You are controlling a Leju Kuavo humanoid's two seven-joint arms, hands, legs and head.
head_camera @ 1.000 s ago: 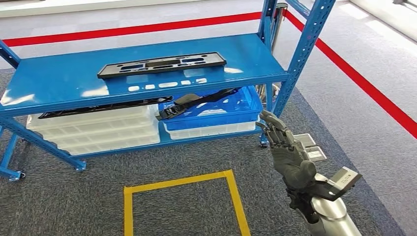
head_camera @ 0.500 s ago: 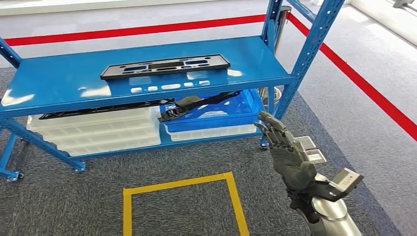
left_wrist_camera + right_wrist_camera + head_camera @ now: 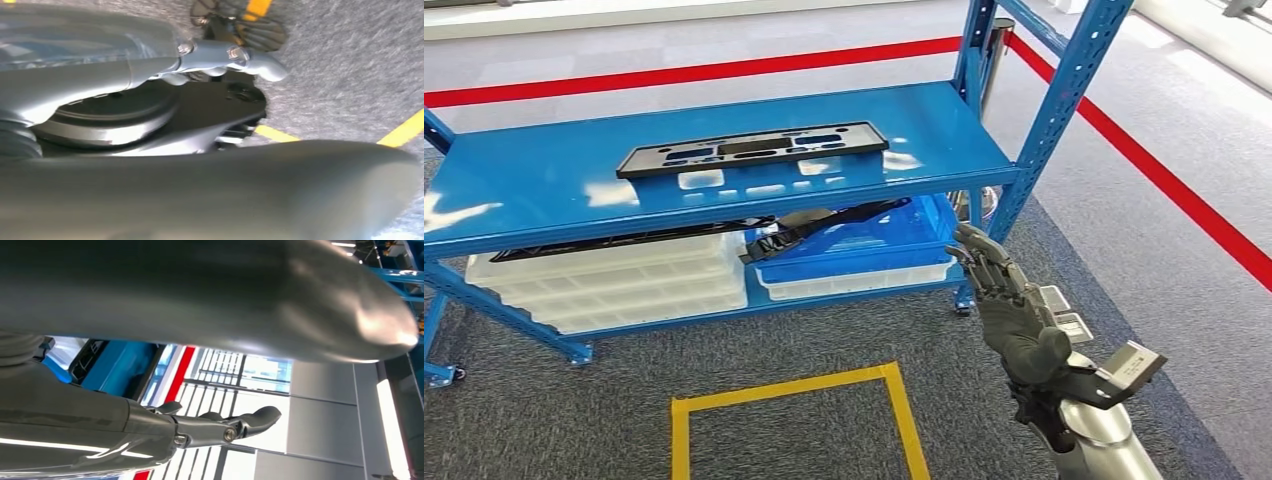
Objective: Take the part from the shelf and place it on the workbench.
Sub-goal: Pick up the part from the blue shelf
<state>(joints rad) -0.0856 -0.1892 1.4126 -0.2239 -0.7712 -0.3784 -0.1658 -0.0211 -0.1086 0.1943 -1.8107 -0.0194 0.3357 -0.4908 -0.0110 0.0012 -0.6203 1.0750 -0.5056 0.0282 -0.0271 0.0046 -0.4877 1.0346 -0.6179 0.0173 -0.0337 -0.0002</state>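
While the robot closes on the blue metal shelf rack, the whole scene has slid a little against a second ago, which I read as the camera shifting with its step, not the things moving. The long flat black plastic part with cut-out slots lies where it lay, flat on the rack's top shelf and roughly at its middle, untouched. So the task is at its start: the reach has not begun.

The right hand hangs in front of the rack's right-hand post, below the top shelf's level and well apart from the part; its fingers are stretched out and slightly apart, holding nothing. It sits much as it did a second ago. In the left wrist view the left hand is seen over grey carpet and yellow floor tape, fingers curled a little and holding nothing; whether they are apart or closed I cannot tell.

The part looks thin, rigid and matt, with a row of openings along its length, one long edge facing the robot.
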